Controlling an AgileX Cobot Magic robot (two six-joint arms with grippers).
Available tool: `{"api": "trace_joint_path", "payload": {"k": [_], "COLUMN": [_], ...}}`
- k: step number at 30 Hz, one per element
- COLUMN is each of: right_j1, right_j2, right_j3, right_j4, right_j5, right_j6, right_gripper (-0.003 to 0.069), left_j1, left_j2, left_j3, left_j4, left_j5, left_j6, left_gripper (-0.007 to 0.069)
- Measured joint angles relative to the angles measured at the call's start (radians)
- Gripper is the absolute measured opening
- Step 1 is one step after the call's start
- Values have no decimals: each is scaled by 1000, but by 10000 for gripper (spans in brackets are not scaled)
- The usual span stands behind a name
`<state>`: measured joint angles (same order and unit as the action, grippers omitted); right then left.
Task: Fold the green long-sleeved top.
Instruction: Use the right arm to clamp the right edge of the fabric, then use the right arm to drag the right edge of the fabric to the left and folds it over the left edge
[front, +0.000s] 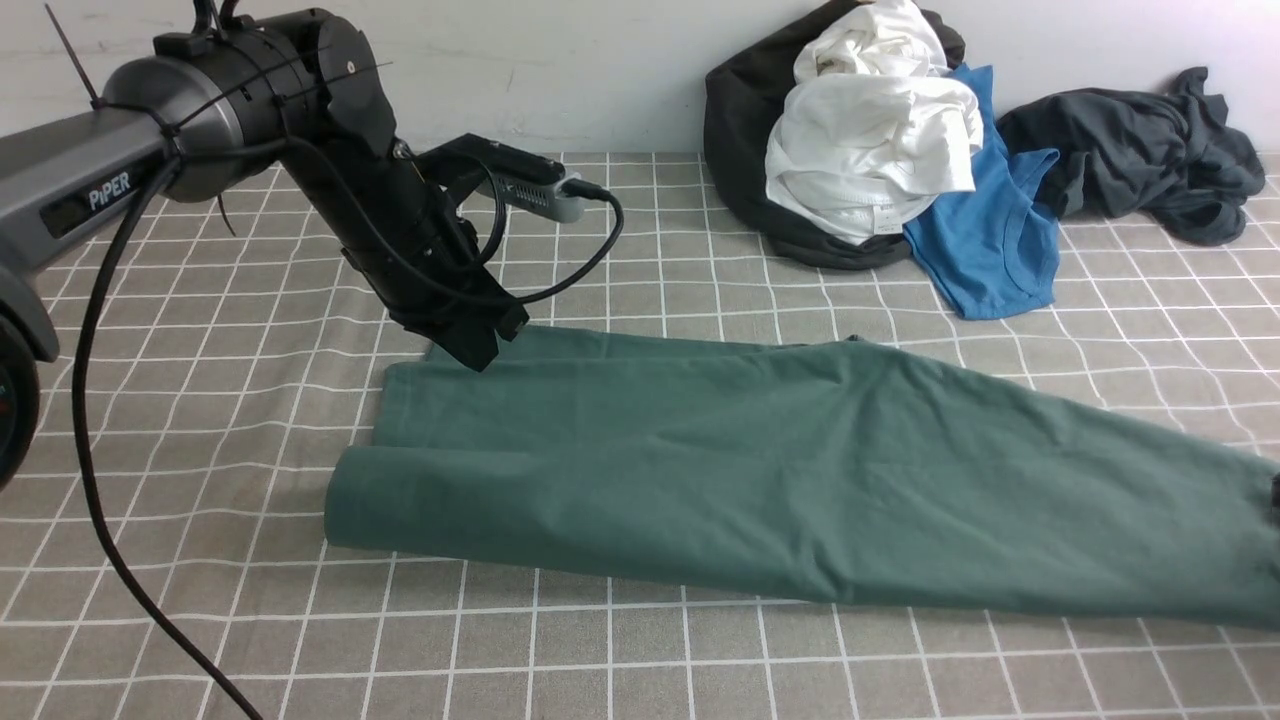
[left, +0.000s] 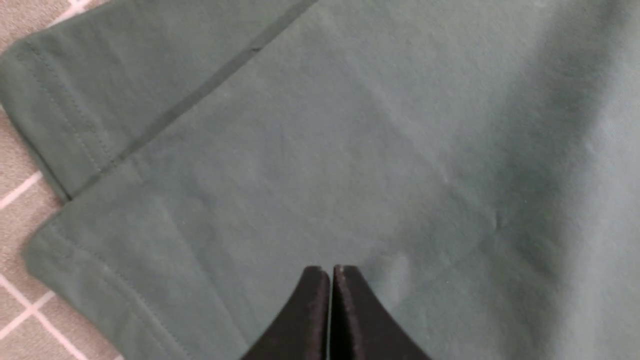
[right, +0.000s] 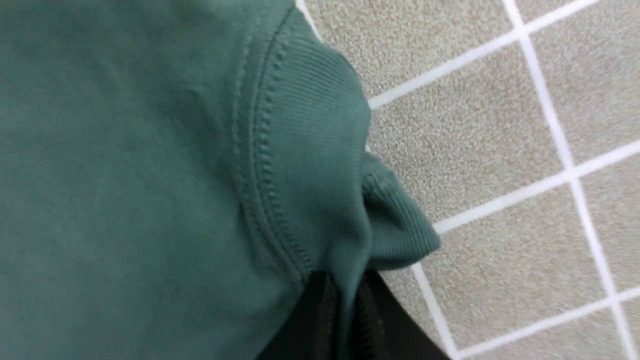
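The green top (front: 760, 470) lies lengthwise across the checked tablecloth (front: 250, 300). At its 10 o'clock corner, the left gripper (left: 330, 270) has both fingers pressed together, holding nothing. At 3 o'clock, the right gripper (right: 346, 300) pinches its ribbed edge.

Surface: grey-beige tablecloth with a white grid (front: 200, 420), lying flat.
Middle: green long-sleeved cotton top (front: 760, 470), stretched lengthwise across the cloth, near edge rolled over at its left end.
Far edge: crumpled black garment (front: 735, 140); bright blue top (front: 990, 250) beside it; rumpled white garment (front: 870, 140), seemingly resting on both.
Far right: crumpled dark grey garment (front: 1130, 150), touching the blue top.
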<state>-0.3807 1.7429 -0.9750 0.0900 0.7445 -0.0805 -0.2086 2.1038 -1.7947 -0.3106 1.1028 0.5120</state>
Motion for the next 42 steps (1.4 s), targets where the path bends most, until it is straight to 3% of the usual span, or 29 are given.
{"api": "trace_joint_path", "payload": {"k": [5,8,12,15,20,24,28,34,37,42], "right_j1": [5,23,183,362,700,882,993,1058,1062,1043], "right_j2": [-131,-185,-239,-226,-98,82,287,527,621,632], "right_j3": [-110,-178,-357,-463,-645,-800,-957,-1127,-1229,-1383], "right_j4": [-154,-182,-156,-108,-49,-4,49,117,177,167], "right_j5": [109,160,273,310,315,297,268,289,355,487], "right_j6": [72,81,33,2,-16,-17,-16,-12,-18,-58], "right_gripper": [18,17,16,17,17,17,17,36,129,373], "left_j1": [34,67,145,180,201,201,202,203,203,182], "left_j2": [-39,-74,-162,-203,-260,-283,-299,-318,-323,-323], "left_j3": [1,1,1,1,1,1,1,1,1,1], "left_j4": [1,3,7,7,9,8,8,8,6,5], "left_j5": [26,33,53,69,107,130,131,133,133,133], "left_j6": [12,13,13,13,13,13,13,13,12,12], "left_gripper": [-7,-7,-7,-7,-7,-7,-7,-7,-7,-7]}}
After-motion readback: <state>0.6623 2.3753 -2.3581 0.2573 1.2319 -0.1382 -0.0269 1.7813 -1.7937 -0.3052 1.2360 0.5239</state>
